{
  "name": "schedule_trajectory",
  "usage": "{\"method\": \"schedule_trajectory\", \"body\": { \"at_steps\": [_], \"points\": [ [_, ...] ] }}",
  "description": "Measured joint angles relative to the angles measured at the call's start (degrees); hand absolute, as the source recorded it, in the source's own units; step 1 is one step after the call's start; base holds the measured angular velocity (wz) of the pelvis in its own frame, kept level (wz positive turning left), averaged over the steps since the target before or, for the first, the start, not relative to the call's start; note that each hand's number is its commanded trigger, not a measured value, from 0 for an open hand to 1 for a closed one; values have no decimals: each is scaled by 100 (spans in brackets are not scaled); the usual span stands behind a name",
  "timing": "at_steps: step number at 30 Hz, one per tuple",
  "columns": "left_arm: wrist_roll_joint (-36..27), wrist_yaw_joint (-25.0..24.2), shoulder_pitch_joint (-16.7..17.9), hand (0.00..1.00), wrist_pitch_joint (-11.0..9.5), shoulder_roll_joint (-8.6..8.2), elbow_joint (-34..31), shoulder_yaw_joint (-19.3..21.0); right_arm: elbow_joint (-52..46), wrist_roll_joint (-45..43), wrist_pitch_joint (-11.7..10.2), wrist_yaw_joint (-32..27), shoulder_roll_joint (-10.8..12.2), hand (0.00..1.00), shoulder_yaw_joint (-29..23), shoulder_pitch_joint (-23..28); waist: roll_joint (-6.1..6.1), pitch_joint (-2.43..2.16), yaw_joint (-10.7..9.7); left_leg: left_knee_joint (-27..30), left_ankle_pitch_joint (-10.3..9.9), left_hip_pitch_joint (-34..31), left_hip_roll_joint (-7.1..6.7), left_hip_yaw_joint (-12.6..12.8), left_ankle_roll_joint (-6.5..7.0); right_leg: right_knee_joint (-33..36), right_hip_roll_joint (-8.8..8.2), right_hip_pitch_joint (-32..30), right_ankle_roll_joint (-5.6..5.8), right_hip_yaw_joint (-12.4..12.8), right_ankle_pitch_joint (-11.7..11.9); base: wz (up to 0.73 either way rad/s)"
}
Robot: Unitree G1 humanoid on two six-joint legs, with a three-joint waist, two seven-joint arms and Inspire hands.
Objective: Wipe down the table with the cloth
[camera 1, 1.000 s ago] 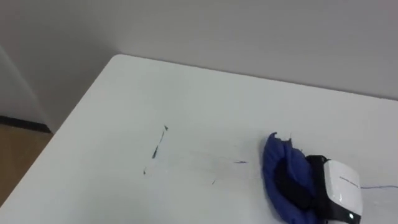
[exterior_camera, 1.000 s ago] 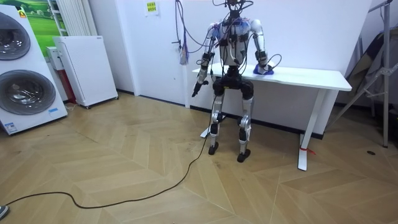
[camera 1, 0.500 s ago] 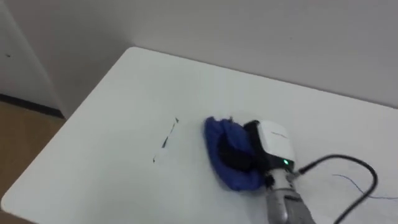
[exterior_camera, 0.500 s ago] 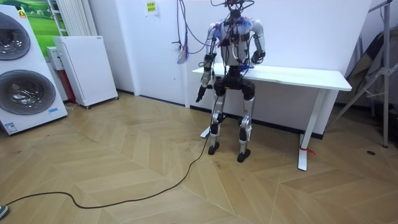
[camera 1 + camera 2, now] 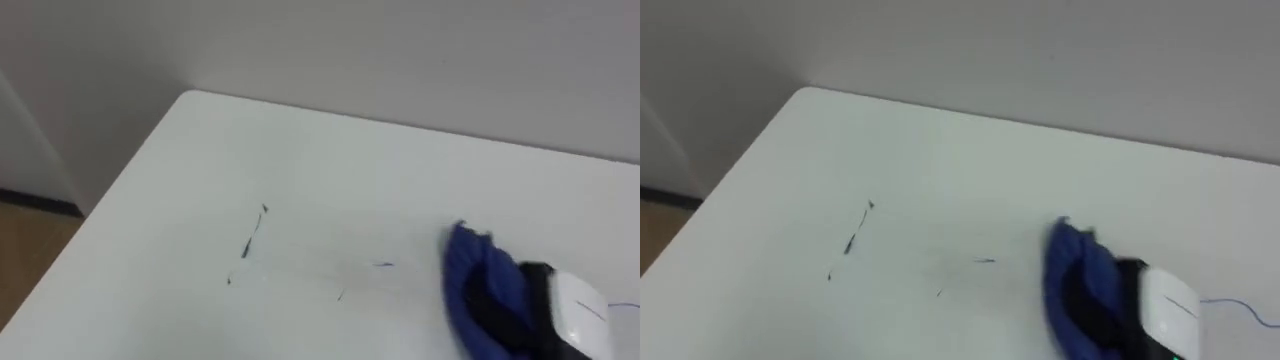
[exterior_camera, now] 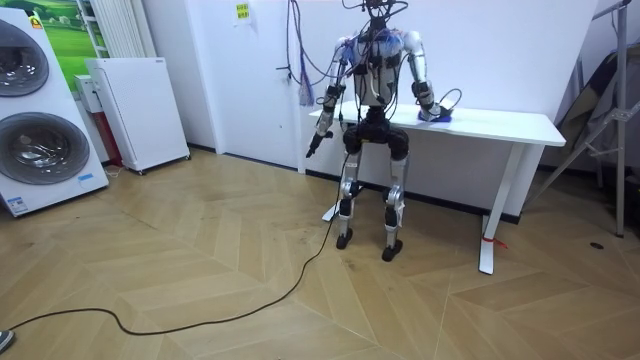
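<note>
My right hand [image 5: 525, 310] rests on the blue cloth [image 5: 468, 268] on the white bench [image 5: 300, 150], off to my right. The cloth is bunched about my hand, and I cannot tell whether I am gripping it or pressing it flat. My left hand [image 6: 313, 147] hangs at my side. The pen marks [image 5: 248, 245] lie well apart to the left. I think a short stroke would miss them, and a loose cloth could slip free.

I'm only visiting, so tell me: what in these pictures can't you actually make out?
- Right hand on the blue cloth, eye views: its grip is buried in the cloth's folds and cut off by the lower edge.
- Left hand, room view: too small to read.
- Pen marks on the table: blurred, and any under the cloth are hidden.
</note>
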Motion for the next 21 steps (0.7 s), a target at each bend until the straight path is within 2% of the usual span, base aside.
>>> {"method": "schedule_trajectory", "body": {
  "at_steps": [2,5,7,8,9,10,11,12,13,14,16,17,18,19,21],
  "points": [
    [3,-34,-27,0,-5,38,-25,-23,202,217,1,8,0,100,-19,-56,-19,-21,32,15,-2,74,0,8,2,4,0,58,3,37,-2,-3],
    [-3,-24,-89,0,3,39,-27,-398,186,357,205,137,18,100,124,-279,-39,-13,60,79,-12,67,-7,21,13,86,4,42,-1,131,1,-4],
    [-4,24,-158,0,5,1,13,-737,-39,379,601,227,126,100,283,-409,-32,-8,220,77,-16,95,6,52,13,105,43,-23,-15,273,11,-30],
    [-4,36,-217,0,4,-24,65,-771,-99,368,745,287,148,100,333,-485,-29,-5,292,73,-20,92,17,55,9,121,61,-70,-36,325,26,-53],
    [-9,94,-375,0,7,-78,201,-842,-303,360,1019,495,250,100,527,-639,-17,3,471,69,-34,69,38,68,-14,135,103,-159,-66,393,71,-61],
    [-19,144,-480,0,11,-109,373,-978,-625,312,1275,769,264,100,879,-842,3,47,625,63,-36,52,41,29,-13,177,137,-209,-74,422,95,-56],
    [-22,145,-549,0,23,-114,420,-1047,-737,196,1365,918,271,100,1113,-983,7,62,689,62,-35,32,42,-2,-13,185,154,-252,-81,433,104,-36],
    [-76,150,-670,0,30,-120,490,-1180,-866,-42,1438,1164,334,100,1628,-1358,4,77,777,62,-35,-43,43,-81,-14,190,184,-336,-104,441,120,-6],
    [-78,153,-748,0,43,-126,513,-1294,-896,-304,1444,1370,411,100,2063,-1811,4,131,860,66,-28,-110,42,-179,-22,192,212,-389,-132,439,133,9],
    [-74,153,-785,0,47,-133,515,-1325,-896,-411,1431,1477,505,100,2240,-2039,1,157,884,70,-19,-155,42,-222,-30,191,224,-414,-137,437,133,27],
    [-47,104,-749,0,98,-188,407,-1373,-956,-698,1272,1877,684,100,2568,-2665,17,179,1121,71,6,-310,21,-383,-10,164,219,-478,-166,314,129,39],
    [-35,73,-737,0,112,-185,349,-1366,-975,-761,1224,1928,692,100,2571,-2753,19,179,1153,74,14,-321,12,-431,-5,156,213,-473,-169,282,126,50],
    [-8,16,-560,0,163,-176,227,-1326,-944,-842,1169,1982,691,100,2563,-2827,24,176,1151,68,19,-306,-10,-509,1,119,200,-449,-154,215,113,43],
    [-6,-36,-361,0,232,-189,120,-1262,-867,-995,1175,1991,684,100,2509,-2841,30,173,1142,31,21,-263,-13,-503,4,80,191,-363,-149,124,110,37],
    [-27,-64,-159,0,279,-210,29,-1236,-641,-1070,1170,1988,593,100,2399,-2684,60,189,1077,34,23,-220,-12,-461,9,97,183,-310,-147,104,112,22]
  ]
}}
